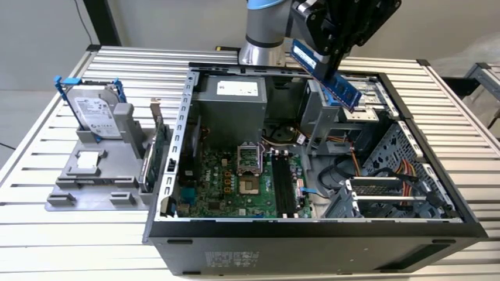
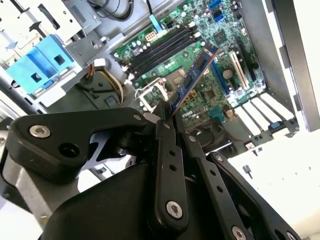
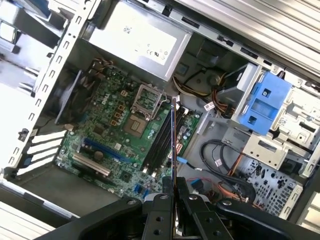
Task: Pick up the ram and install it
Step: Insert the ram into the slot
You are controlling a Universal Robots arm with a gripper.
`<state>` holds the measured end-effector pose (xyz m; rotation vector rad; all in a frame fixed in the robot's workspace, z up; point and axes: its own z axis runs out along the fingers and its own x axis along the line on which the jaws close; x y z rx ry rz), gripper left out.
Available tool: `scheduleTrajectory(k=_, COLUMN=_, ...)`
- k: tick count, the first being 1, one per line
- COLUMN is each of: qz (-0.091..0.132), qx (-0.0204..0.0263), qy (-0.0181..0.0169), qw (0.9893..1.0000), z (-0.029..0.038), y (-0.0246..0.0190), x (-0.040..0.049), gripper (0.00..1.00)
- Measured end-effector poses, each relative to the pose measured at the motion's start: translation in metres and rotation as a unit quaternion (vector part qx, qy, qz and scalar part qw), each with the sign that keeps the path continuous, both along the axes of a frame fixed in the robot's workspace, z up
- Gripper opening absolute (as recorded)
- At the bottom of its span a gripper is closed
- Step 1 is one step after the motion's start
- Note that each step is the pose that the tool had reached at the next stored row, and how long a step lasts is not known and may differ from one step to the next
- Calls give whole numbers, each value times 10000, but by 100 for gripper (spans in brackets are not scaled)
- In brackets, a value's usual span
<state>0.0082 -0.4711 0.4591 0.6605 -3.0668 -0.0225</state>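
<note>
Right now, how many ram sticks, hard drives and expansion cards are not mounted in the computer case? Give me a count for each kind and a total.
ram: 1, held by the gripper above the case
hard drive: 1, in a blue frame on the grey stand
expansion card: 1, upright at the stand's edge, beside the case
Total: 3
</note>
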Motion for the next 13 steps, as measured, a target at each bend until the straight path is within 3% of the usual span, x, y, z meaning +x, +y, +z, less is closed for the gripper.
scheduleTrajectory(k=6, qz=-276, qx=0, qy=0, qw=9996, z=-2, y=0, x=0, gripper=0)
scheduleTrajectory(k=13, qz=-594, qx=0, qy=0, qw=9982, z=-5, y=0, x=0, gripper=0)
